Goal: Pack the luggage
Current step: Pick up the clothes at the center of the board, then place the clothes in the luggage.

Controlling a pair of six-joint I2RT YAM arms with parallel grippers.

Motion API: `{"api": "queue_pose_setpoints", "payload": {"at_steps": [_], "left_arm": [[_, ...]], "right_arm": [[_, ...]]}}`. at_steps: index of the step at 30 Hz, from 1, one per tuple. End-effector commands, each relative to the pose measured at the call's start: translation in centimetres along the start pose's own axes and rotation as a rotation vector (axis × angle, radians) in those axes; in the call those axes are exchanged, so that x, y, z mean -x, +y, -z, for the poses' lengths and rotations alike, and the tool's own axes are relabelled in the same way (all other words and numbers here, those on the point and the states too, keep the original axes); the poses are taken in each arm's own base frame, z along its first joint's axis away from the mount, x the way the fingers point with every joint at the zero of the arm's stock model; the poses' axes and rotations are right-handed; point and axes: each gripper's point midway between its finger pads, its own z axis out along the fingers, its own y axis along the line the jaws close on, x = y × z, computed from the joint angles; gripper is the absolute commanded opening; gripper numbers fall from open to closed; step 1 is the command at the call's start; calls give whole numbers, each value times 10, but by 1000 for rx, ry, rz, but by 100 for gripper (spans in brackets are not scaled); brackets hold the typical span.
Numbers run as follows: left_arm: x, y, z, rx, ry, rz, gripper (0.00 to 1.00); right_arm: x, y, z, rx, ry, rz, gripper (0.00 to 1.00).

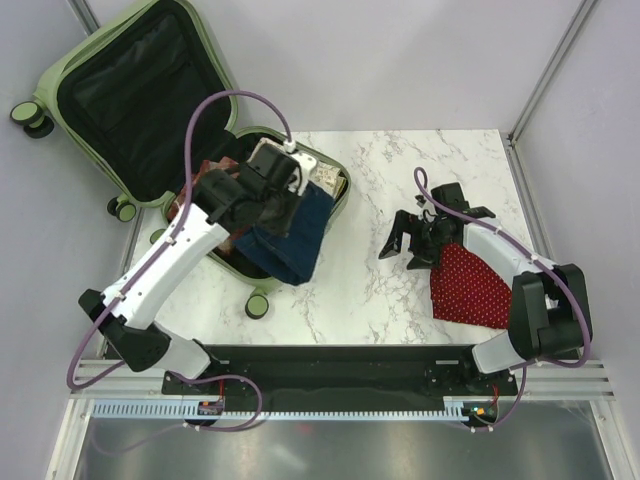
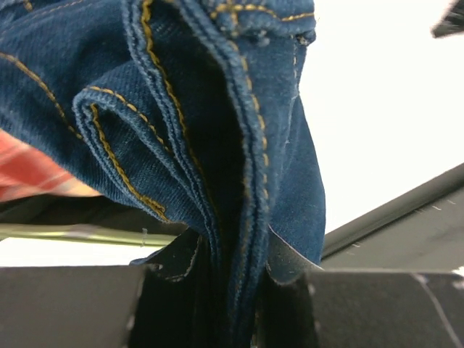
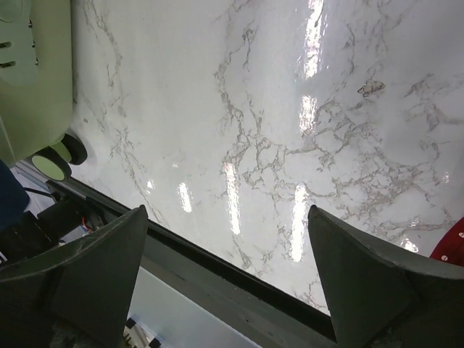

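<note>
The marble table (image 1: pixel 380 290) carries the open luggage (image 1: pixel 130 95) at its far left, lid leaning back, plaid fabric (image 2: pixel 29 170) inside its base. Blue jeans (image 1: pixel 295 235) drape over its near-right rim, clenched in my left gripper (image 1: pixel 265 195). I'd carry them left before releasing, so nothing overhangs. My right gripper (image 1: pixel 415 240) hangs spread wide, empty, beside a red dotted cloth (image 1: pixel 468 285).

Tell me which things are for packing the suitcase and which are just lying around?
For the job: luggage, jeans in the left gripper, red spotted cloth (probably next).
Just there: marble table, purple cables, black rail.
</note>
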Motion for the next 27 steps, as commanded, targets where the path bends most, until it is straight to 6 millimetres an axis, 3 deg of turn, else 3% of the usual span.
{"api": "queue_pose_setpoints", "payload": {"at_steps": [1,6,10,13,19,27], "left_arm": [[14,27,17,-26,-84,-85,2],[9,71,-6,21,-32,-68,2],[7,79,-28,-75,-9,-57,2],[13,83,-30,-69,-5,-84,2],[14,96,-18,-11,-24,-175,2],[21,105,21,65,-112,-176,2]], "right_arm": [[11,12,2,41,-16,35,98],[15,17,6,53,-31,49,98],[14,16,6,51,-31,51,98],[13,15,6,49,-31,48,98],[11,13,5,46,-27,45,98],[9,14,2,57,-4,38,98]]}}
